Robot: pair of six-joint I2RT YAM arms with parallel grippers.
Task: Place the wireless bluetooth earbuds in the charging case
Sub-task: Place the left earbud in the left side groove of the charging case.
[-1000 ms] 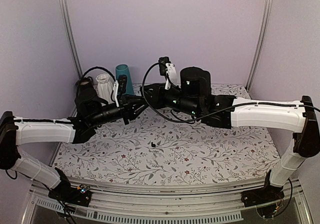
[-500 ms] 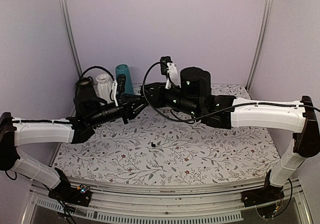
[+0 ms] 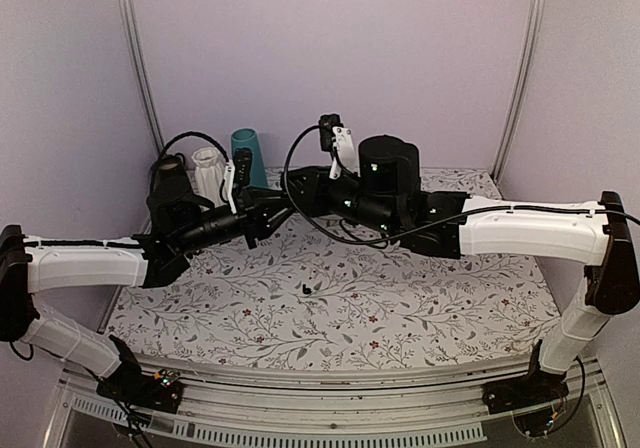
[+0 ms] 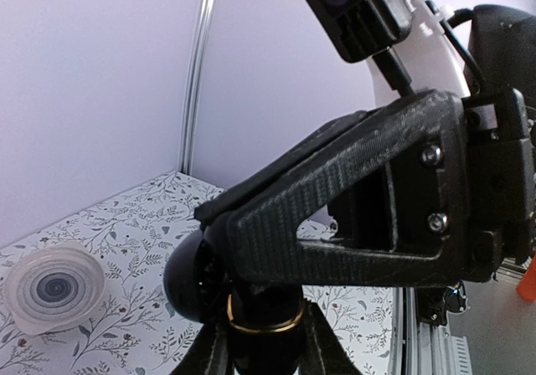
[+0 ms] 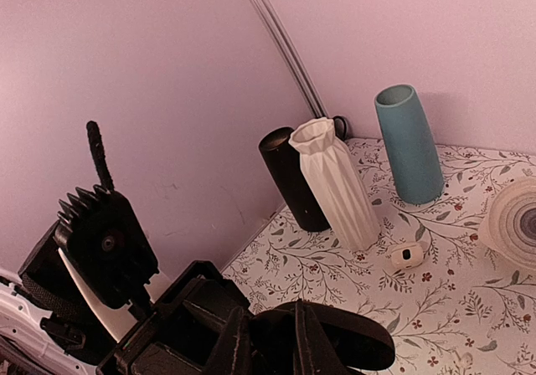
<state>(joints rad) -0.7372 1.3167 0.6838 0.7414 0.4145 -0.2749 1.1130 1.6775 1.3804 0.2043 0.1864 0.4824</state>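
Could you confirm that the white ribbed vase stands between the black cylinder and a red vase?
Not quite: the right wrist view shows the white ribbed vase standing between the black cylinder and a teal vase, not a red one.

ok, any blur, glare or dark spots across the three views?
Top external: soft even light, no glare, floral cloth sharp. Left wrist: a black printed finger of the other arm blocks much of the frame, texture sharp, wall bright. Right wrist: white vase and teal vase crisp with soft shadows; own fingers nearly featureless black.
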